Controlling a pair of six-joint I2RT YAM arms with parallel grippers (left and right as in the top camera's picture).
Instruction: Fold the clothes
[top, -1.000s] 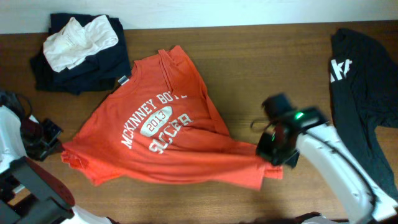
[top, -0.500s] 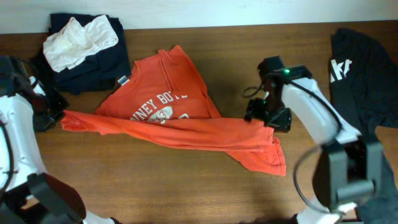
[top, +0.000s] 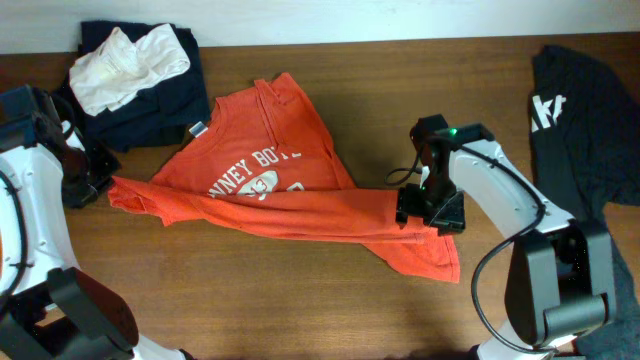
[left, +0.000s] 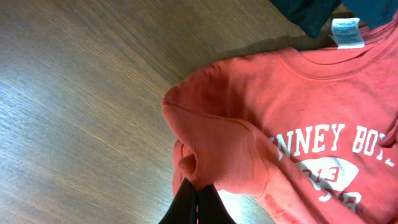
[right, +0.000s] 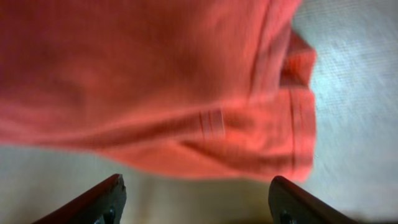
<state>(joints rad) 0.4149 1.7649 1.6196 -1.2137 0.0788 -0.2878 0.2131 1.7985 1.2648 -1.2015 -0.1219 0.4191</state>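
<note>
- Overhead: the orange T-shirt (top: 270, 190) lies across the middle of the wooden table (top: 400, 90). Its lower half is drawn up into a long fold over the printed chest.
- The left gripper (top: 97, 182) sits at the shirt's left end, touching the bunched cloth there.
- The right gripper (top: 424, 208) is over the shirt's right end, just above a loose flap that spreads toward the table's front edge.
- A pile of dark garments (top: 150, 105) with a white garment (top: 125, 60) on top lies at the far left corner. A black shirt (top: 585, 130) lies at the right edge.
- Left wrist: the fingers (left: 181, 205) are pressed together on a gathered lump of orange fabric. The white neck label (left: 346, 31) and part of the lettering show beyond.
- Right wrist: the fingers (right: 106, 202) stand wide apart with nothing between them. Rumpled orange cloth lies just ahead of the tips, blurred, on pale tabletop.
</note>
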